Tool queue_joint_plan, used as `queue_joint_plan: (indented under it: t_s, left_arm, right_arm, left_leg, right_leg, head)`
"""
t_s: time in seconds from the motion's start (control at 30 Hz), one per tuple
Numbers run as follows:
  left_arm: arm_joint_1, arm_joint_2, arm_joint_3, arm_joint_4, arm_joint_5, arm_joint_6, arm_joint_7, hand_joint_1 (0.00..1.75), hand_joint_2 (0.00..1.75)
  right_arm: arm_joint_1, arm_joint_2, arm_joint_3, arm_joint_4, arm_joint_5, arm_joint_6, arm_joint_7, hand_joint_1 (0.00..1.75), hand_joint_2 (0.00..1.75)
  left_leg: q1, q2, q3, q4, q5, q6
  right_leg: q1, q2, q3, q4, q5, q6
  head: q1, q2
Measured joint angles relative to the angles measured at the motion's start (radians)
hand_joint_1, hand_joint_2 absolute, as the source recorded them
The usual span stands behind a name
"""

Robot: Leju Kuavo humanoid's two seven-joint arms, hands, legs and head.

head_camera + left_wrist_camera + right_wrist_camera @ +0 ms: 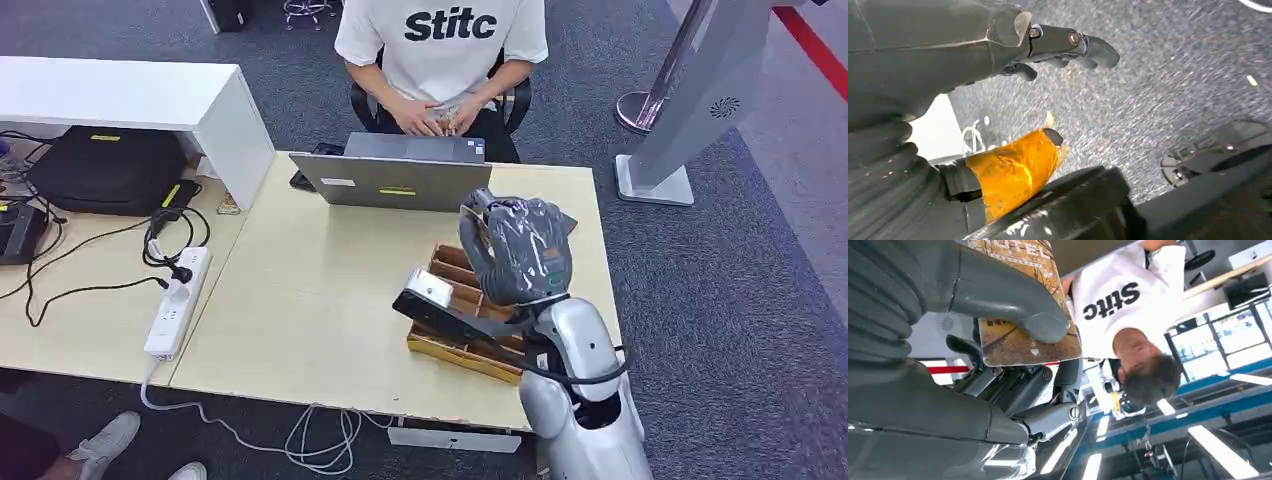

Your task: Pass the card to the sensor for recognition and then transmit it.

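Note:
My right hand is raised over the wooden tray at the table's right side, its back toward the head camera. In the right wrist view its thumb presses a brown printed card against the fingers, so the card is held. A black camera mount with a silver top juts from my right wrist over the tray's left end, just below and left of the hand. My left hand hangs above the grey carpet with fingers apart and an orange-taped thumb, holding nothing.
A person in a white shirt sits behind a grey laptop at the table's far edge. To the left are a power strip, cables, a black bag and a white shelf. A grey stand rises at right.

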Motion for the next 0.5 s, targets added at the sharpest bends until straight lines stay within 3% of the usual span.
queue_joint_plan:
  t_s: [0.23,0.5]
  left_arm:
    - [-0.020,-0.007,-0.106,0.000,0.000,-0.033,0.017,0.00,1.75]
    - [-0.027,-0.016,-0.180,0.000,0.000,-0.043,0.018,0.00,1.75]
  right_arm:
    - [-0.234,0.038,-0.008,0.251,-0.118,0.041,0.175,1.75,1.75]
    - [-0.355,0.043,-0.010,0.504,-0.133,0.017,0.211,1.75,1.75]
  left_leg:
    - [0.000,0.000,0.000,0.000,0.001,0.001]
    - [0.000,-0.001,0.000,0.000,0.001,0.001]
  right_leg:
    - [0.000,0.000,0.000,0.000,0.000,0.000]
    - [0.000,0.000,0.000,0.000,0.000,0.000]
  head:
    - [0.000,0.000]
    - [0.000,0.000]
